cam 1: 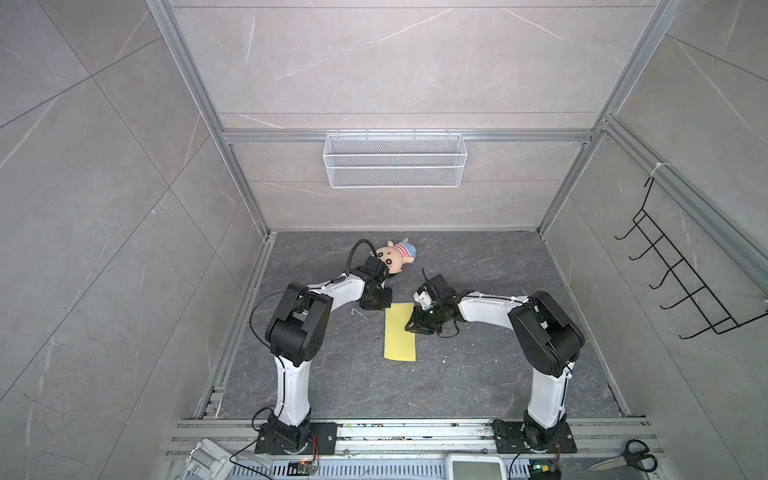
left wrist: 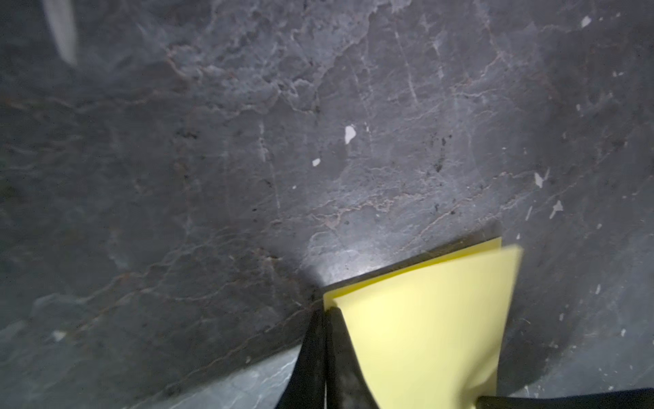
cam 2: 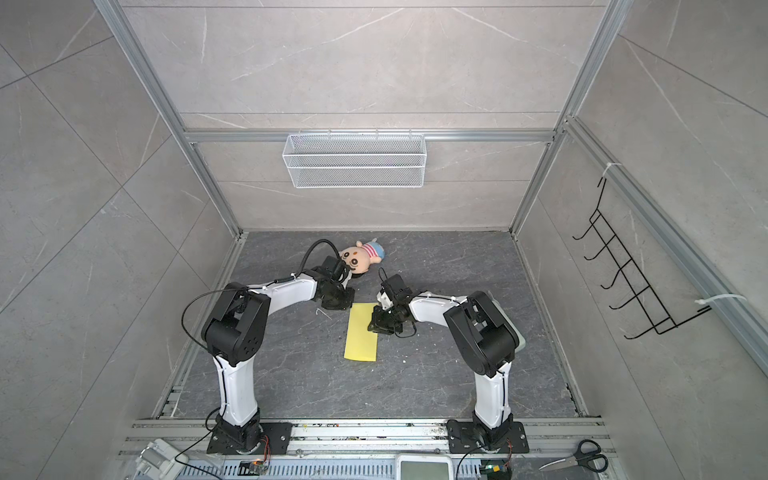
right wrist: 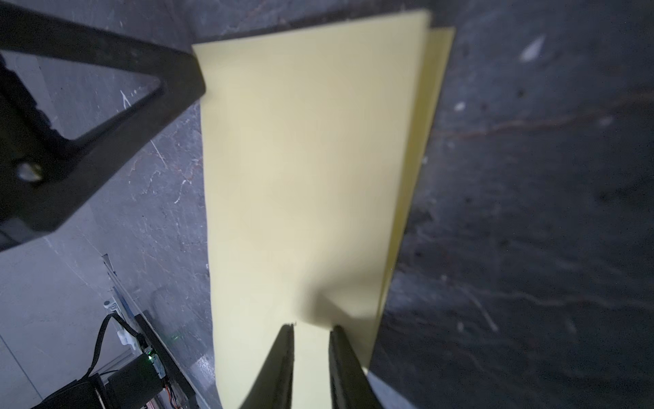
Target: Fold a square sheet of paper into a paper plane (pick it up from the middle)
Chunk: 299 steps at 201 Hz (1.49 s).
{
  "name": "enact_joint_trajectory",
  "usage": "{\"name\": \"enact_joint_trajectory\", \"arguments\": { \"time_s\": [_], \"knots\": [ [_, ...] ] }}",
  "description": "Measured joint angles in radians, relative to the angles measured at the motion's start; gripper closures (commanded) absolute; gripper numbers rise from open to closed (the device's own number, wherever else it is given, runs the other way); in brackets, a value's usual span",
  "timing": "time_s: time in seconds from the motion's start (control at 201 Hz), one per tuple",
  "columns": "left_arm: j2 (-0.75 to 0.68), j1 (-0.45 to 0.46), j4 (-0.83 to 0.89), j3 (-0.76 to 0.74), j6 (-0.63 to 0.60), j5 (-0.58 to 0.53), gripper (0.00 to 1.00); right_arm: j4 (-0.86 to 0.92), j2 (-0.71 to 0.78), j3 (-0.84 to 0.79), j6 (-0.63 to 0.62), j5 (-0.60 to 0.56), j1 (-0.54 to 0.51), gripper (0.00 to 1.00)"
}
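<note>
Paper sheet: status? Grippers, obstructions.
Left gripper shut at sheet's far corner. Right gripper slightly open over sheet. Sheet folded in half, lying on table. Doll apart, behind.

Square sheet of paper (cam 1: 400,336) lies mid-table (cam 1: 478,374), plush doll (cam 1: 397,255) right behind it. Left end effector (cam 1: 380,302) is at its far left corner, right end effector (cam 1: 413,324) over its right edge. Wire basket (cam 1: 395,166) hangs on the back wall (cam 1: 395,62), scissors (cam 1: 627,457) front right.
</note>
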<state>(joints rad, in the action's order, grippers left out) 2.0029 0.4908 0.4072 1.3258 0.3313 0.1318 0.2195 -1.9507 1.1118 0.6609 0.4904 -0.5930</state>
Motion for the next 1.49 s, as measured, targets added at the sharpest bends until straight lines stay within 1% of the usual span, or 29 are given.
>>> {"name": "enact_joint_trajectory", "arguments": {
  "time_s": [0.164,0.274,0.428,0.523,0.647,0.866,1.04,1.18,1.339,1.489],
  "knots": [
    [-0.021,-0.010,0.034,-0.007,0.000,-0.078,0.91,0.013,0.006,0.009,-0.015,-0.011,-0.004,0.76],
    [-0.100,-0.022,0.030,-0.077,0.037,-0.075,0.82,0.023,0.010,0.016,-0.050,-0.021,-0.009,0.76],
    [-0.280,-0.032,-0.038,-0.243,0.172,0.015,0.66,0.020,0.013,0.021,-0.105,-0.035,-0.014,0.75],
    [-0.354,-0.030,-0.096,-0.337,0.269,0.080,0.62,0.020,0.011,0.032,-0.145,-0.042,-0.014,0.74],
    [-0.389,-0.018,-0.156,-0.428,0.365,0.142,0.58,0.024,-0.006,0.061,-0.207,-0.050,-0.013,0.74],
    [-0.389,0.013,-0.215,-0.503,0.452,0.185,0.56,0.023,-0.070,0.151,-0.316,-0.049,-0.009,0.72],
    [-0.388,0.038,-0.261,-0.510,0.500,0.190,0.58,0.019,-0.103,0.205,-0.351,-0.050,-0.009,0.70],
    [-0.367,0.057,-0.282,-0.509,0.551,0.189,0.59,0.015,-0.104,0.222,-0.350,-0.053,-0.009,0.68],
    [-0.323,0.084,-0.304,-0.492,0.582,0.209,0.60,-0.002,-0.093,0.214,-0.325,-0.068,-0.008,0.66],
    [-0.291,0.118,-0.323,-0.459,0.598,0.243,0.59,-0.026,0.010,0.136,-0.269,-0.123,-0.003,0.66]
  ]
}}
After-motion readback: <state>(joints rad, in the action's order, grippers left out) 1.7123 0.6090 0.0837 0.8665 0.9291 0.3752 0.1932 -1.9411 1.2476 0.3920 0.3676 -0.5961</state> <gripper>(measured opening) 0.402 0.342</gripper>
